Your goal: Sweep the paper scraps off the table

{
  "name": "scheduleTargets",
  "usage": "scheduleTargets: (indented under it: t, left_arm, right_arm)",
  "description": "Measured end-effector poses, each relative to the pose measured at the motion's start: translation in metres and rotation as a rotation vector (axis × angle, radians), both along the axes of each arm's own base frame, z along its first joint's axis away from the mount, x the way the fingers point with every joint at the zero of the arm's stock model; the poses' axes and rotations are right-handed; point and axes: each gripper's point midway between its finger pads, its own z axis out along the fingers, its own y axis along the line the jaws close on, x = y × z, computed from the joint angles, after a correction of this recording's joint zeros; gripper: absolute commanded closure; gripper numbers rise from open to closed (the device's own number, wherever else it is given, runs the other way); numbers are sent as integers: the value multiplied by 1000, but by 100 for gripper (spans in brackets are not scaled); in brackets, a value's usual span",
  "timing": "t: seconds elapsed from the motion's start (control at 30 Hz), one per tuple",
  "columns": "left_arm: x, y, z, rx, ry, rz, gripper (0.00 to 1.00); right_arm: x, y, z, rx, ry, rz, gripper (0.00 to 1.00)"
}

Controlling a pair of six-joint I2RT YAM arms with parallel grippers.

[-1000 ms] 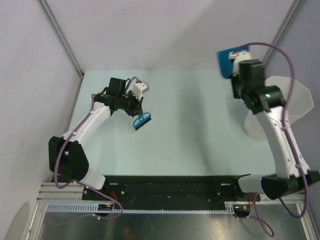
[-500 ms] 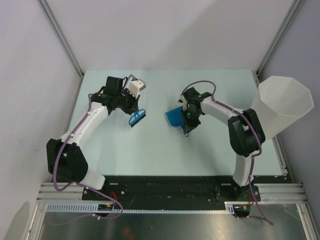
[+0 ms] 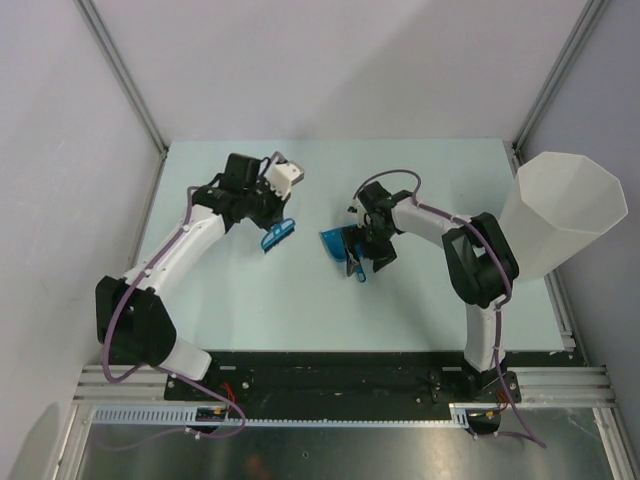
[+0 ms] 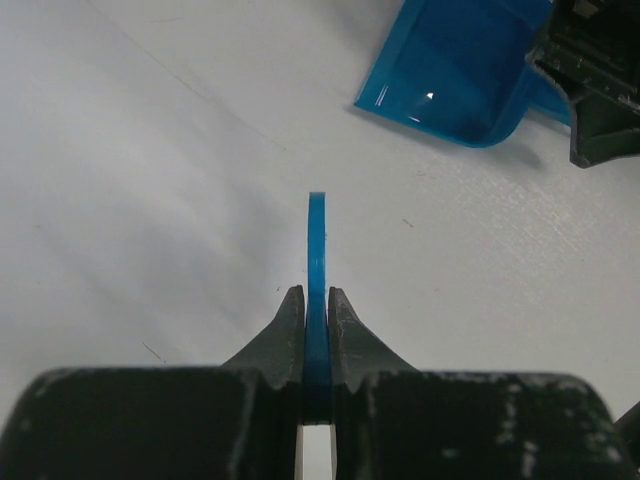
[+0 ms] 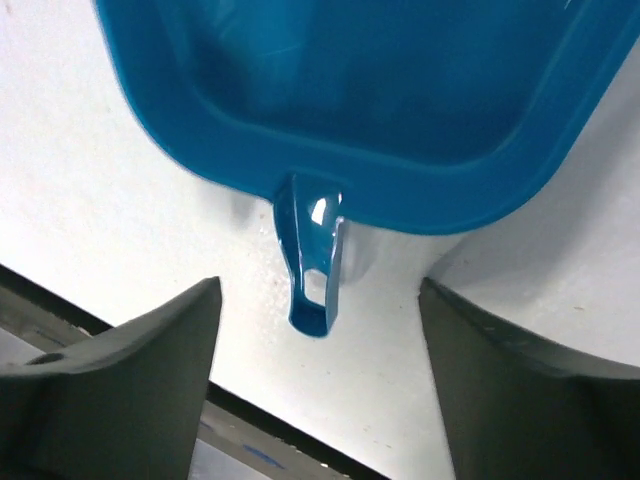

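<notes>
left gripper pinches the blue brush; right gripper gapes empty over the dustpan, likely light and stiff, best pinched by its handle.

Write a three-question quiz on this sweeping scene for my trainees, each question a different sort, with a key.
1. True or false: the left gripper is shut on the blue brush.
2. Multiple choice: in the right wrist view, the handle of the blue dustpan is, relative to the right gripper: A) clamped tight, B) between its open fingers, untouched, C) out of sight.
3. Short answer: how many paper scraps show on the table in the top view?

Key: 1 true. 2 B. 3 zero; none is visible.
</notes>
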Motion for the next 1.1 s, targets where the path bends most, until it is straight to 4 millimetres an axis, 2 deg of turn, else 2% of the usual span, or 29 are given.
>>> scheduleTargets:
  t: [0.13, 0.3, 0.4, 0.43, 0.53, 0.6, 0.67, 0.8, 0.9, 1.1]
  left_arm:
    - [1, -25, 9, 38, -39, -47, 100]
    - [10, -70, 26, 130, -146, -98, 100]
    - [23, -102, 29, 220, -234, -106, 100]
    - [26, -113, 27, 255, -262, -111, 100]
    - [27, -139, 13, 353, -317, -137, 100]
    - [24, -152, 1, 412, -348, -158, 100]
    - [23, -166, -10, 471, -388, -181, 100]
    - [21, -191, -29, 550, -462, -208, 100]
    - [22, -201, -42, 589, -489, -219, 99]
    - [10, -204, -72, 643, -475, -271, 71]
  right_arm:
    - [2, -7, 13, -25, -43, -9, 0]
    - [5, -26, 57, -33, -163, -55, 0]
    - [15, -52, 86, -34, -250, -146, 0]
    - [20, -67, 93, -45, -276, -194, 0]
    - [32, -119, 111, -94, -342, -358, 0]
    - [34, -144, 119, -116, -374, -433, 0]
    - [30, -158, 127, -124, -399, -479, 0]
    - [23, -171, 147, -126, -457, -511, 0]
    - [14, -180, 149, -144, -457, -525, 0]
    - [9, -189, 138, -175, -433, -528, 0]
